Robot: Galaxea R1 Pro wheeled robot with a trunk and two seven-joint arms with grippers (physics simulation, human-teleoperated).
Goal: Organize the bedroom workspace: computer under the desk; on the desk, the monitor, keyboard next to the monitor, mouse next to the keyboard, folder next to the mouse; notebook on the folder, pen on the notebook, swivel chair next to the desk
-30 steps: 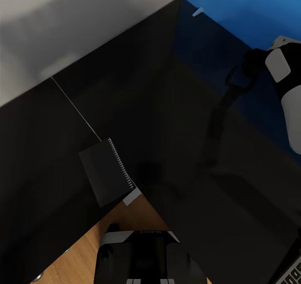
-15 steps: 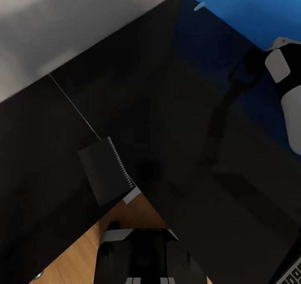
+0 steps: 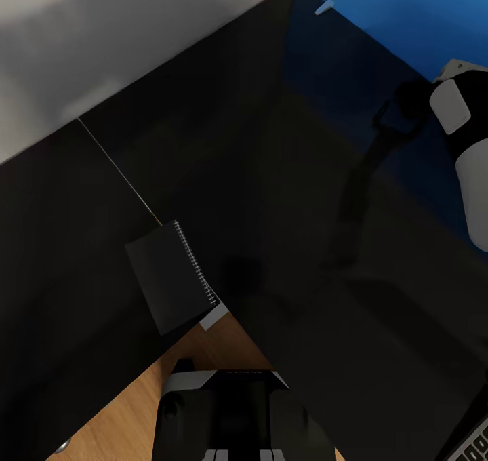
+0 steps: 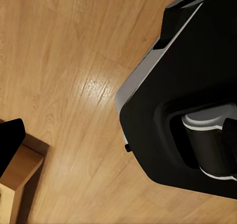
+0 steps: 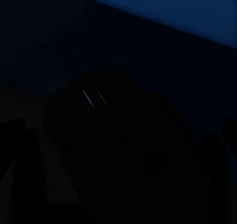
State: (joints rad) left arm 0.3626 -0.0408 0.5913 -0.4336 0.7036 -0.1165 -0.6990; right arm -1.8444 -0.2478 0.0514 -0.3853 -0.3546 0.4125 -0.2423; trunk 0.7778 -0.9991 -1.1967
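One glossy black bench (image 3: 271,176) spans the head view. The black notebook (image 3: 169,278) lies at its inner corner, about 7 o'clock. The keyboard (image 3: 474,444) peeks in at 5 o'clock, the white pen (image 3: 324,6) at 1 o'clock. Neither tool's state can be told.

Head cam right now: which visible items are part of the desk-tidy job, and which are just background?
Job items:
- desk, glossy black top
- notebook, lying at the desk's inner corner edge
- pen, far corner by the blue panel
- keyboard, just a corner at the frame edge

Background:
- blue wall panel
- grey wall
- wood floor
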